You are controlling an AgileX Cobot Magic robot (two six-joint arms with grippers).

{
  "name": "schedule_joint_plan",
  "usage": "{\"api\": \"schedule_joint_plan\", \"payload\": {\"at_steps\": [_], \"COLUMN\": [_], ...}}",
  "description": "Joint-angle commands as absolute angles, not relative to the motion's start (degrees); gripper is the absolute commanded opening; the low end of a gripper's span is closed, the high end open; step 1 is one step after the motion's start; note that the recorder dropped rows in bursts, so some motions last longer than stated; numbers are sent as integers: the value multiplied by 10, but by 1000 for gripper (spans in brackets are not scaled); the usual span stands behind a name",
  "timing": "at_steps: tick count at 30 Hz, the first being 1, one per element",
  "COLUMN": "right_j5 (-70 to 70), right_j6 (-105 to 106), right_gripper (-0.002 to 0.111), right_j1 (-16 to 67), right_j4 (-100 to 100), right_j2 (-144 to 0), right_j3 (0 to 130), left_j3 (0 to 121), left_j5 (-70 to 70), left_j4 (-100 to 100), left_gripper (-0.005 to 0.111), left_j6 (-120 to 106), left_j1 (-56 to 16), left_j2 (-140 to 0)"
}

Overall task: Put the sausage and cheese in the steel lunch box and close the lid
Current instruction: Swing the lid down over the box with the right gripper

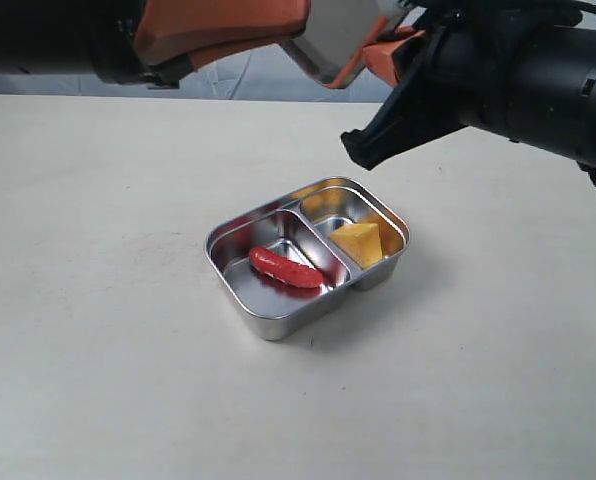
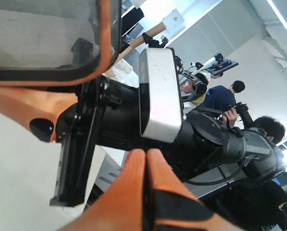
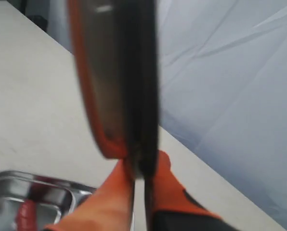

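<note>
Right wrist view: lid [image 3: 119, 72] clamped edge-on in right gripper [image 3: 143, 185]; steel lunch box [image 1: 278, 322] below, around middle of table, lying diagonally.

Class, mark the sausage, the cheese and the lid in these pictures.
sausage [image 1: 286, 268], exterior view, its middle.
cheese [image 1: 358, 243], exterior view, top face.
lid [image 3: 110, 72], right wrist view, smoky face.

Shiny steel lunch box [image 1: 270, 322], matt table [image 1: 98, 300]

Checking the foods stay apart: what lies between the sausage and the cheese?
A steel divider wall of the lunch box stands between the sausage and the cheese, as the exterior view shows.
</note>
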State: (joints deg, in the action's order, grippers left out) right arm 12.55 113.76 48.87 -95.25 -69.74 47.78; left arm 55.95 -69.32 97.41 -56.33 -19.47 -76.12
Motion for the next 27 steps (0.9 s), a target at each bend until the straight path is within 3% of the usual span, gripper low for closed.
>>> {"api": "schedule_joint_plan", "payload": {"at_steps": [1, 8, 12, 18, 27], "right_j5": [252, 312, 427, 585, 657], "right_j6": [1213, 1211, 1211, 1211, 1210], "right_gripper": [-1, -1, -1, -1, -1], "right_j1": [513, 569, 628, 732, 814], "right_j4": [-999, -999, -999, -988, -999], "right_j2": [-694, -698, -719, -771, -875], "right_j3": [457, 400, 374, 372, 372], "left_j3": [561, 561, 561, 561, 539], "left_j5": [-700, -700, -653, -512, -509], "left_j4": [920, 832, 737, 524, 162], "left_gripper": [0, 0, 0, 0, 0], "left_j6": [-564, -559, -520, -379, -105], "left_j1": [-196, -195, -195, -195, -195], "left_j2": [-752, -713, -672, -575, -440]}}
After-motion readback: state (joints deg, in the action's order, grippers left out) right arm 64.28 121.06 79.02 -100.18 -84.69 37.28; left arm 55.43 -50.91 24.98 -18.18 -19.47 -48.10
